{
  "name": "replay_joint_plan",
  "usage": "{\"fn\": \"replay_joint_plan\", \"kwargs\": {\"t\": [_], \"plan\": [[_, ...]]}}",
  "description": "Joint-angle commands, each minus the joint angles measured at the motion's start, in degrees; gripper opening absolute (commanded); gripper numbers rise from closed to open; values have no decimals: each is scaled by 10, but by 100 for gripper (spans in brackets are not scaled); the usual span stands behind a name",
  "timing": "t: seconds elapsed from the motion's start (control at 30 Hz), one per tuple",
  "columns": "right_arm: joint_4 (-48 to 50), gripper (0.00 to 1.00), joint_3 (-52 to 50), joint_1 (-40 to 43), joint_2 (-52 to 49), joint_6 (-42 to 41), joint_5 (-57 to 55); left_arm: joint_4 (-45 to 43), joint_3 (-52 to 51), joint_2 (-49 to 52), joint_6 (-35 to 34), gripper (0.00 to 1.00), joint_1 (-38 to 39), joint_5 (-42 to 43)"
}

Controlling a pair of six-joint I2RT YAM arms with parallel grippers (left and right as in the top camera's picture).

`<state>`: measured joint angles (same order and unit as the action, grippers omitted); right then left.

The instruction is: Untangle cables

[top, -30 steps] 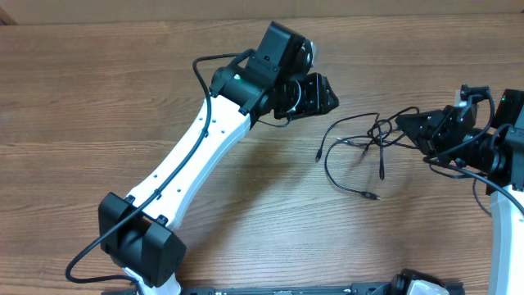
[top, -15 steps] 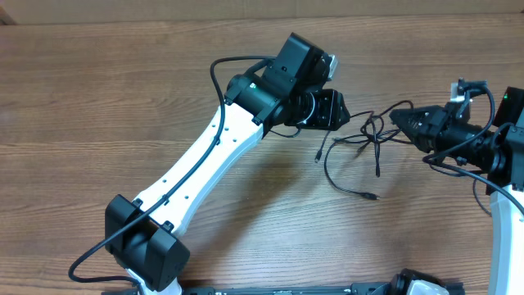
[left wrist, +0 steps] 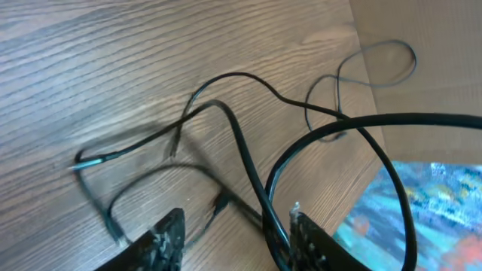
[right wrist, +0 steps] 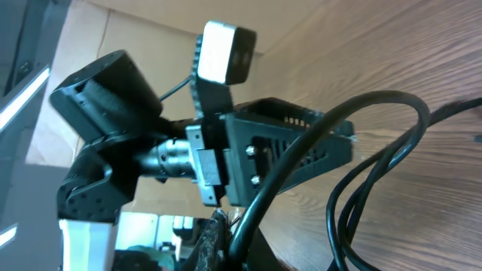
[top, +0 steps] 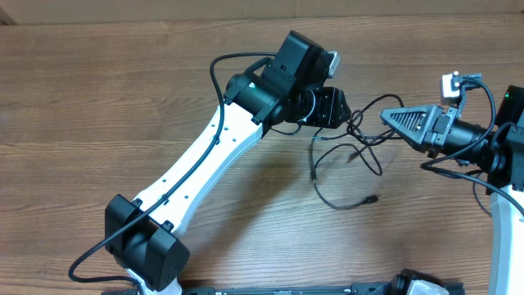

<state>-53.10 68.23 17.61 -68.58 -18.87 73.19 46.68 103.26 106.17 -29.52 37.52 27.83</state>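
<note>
The cables (top: 358,139) hang as a loose black tangle above the wooden table between my two grippers, with one plug end (top: 374,197) trailing toward the front. My left gripper (top: 337,107) hovers at the tangle's left edge. In the left wrist view it (left wrist: 233,242) is open, and one cable (left wrist: 235,132) runs down close to the right finger (left wrist: 305,241). My right gripper (top: 386,116) points left at the tangle's right side. In the right wrist view its jaws (right wrist: 226,242) are shut on a cable (right wrist: 301,177) that arcs up and away.
My left arm's white link (top: 205,152) crosses the table diagonally from its base (top: 143,246) at the front left. The right arm's body (top: 499,152) stands at the right edge. A cardboard strip (top: 164,8) borders the table's far side.
My left gripper has swung right up to the tangle and its jaws have narrowed a little. The right gripper has moved left, and the cables have shifted left with it.
</note>
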Motion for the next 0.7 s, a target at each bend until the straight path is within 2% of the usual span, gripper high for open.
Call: {"fn": "replay_joint_plan", "kwargs": {"t": [0.0,0.23,0.3,0.43,0.53,0.67], "plan": [[4,4,5,0,2,14,30,-4,8,-13,48,43,4,18],[-5,4,5,0,2,31,30,-19,9,-13,54,50,-17,27],[-5,4,5,0,2,31,30,-36,9,-13,65,52,-30,65],[-5,4,5,-1,2,31,33,-68,9,-13,109,67,-38,159],[0,4,5,-14,2,31,35,-64,8,-13,131,75,-29,161],[12,4,5,-39,2,31,35,-65,8,-13,137,77,-11,140]]}}
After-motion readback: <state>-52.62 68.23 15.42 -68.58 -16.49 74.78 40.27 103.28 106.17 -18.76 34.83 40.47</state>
